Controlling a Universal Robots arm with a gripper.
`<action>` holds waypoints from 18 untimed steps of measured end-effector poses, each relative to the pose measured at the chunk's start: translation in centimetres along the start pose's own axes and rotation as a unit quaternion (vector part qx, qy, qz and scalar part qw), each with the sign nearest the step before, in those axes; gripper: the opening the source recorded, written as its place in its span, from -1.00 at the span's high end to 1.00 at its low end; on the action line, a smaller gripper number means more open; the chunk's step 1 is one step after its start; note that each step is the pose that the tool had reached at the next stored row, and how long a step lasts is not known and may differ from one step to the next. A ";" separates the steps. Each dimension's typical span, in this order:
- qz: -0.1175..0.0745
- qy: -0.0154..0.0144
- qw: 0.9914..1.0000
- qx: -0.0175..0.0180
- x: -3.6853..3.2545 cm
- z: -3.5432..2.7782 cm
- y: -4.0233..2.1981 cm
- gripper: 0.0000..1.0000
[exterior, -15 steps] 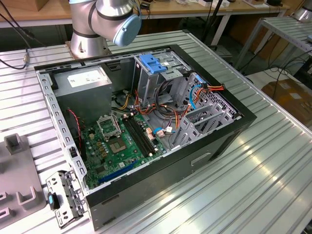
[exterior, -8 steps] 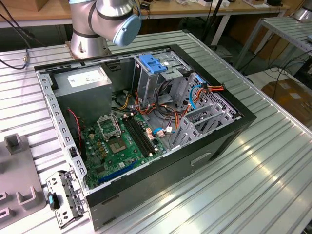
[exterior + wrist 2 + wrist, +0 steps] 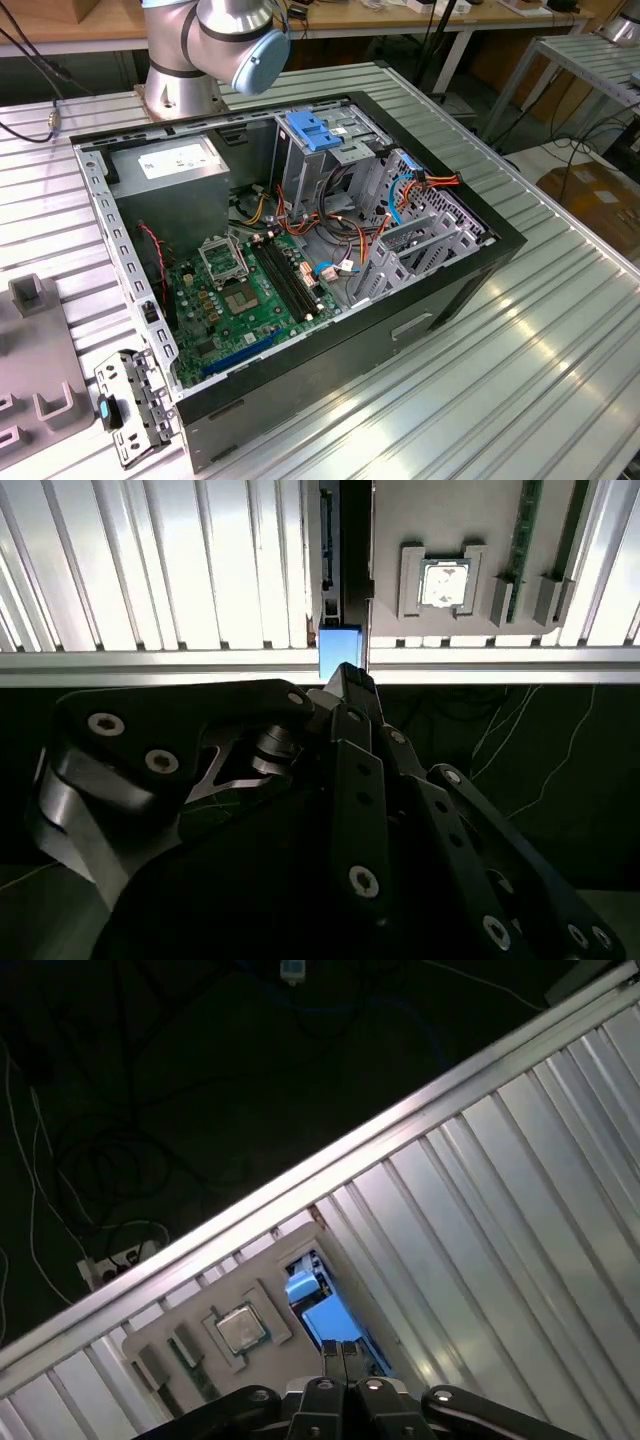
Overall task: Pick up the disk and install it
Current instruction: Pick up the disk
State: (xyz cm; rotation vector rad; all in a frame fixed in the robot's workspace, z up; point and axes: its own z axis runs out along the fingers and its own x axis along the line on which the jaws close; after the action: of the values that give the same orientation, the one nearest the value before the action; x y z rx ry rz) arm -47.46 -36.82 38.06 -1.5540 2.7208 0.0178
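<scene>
two fingers were pressed together near one blue-framed disk, which sat beside one processor chip on one grey tray on the ribbed counter.

In the first wrist view the disk showed as a long blue shape sunk in a slot of the grey tray, in the second as a dark strip with a blue end. Part of it was covered by the pressed-together tips of the gripper, so whether they touched it could not be told. In the exterior view the arm was cut off by the picture's upper edge just above its base joint, and the grey fixture at the exterior view's left ran out past the edge.
</scene>
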 end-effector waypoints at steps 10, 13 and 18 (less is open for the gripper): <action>-0.105 0.001 0.995 -0.001 0.00 0.10 0.00 0.79; -0.139 0.001 0.990 -0.002 0.00 0.13 0.00 0.79; -0.190 0.002 0.982 -0.002 0.00 0.14 -0.01 0.79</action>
State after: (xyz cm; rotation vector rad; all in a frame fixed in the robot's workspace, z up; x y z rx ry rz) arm -47.46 -36.82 37.92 -2.0439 2.3794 0.0168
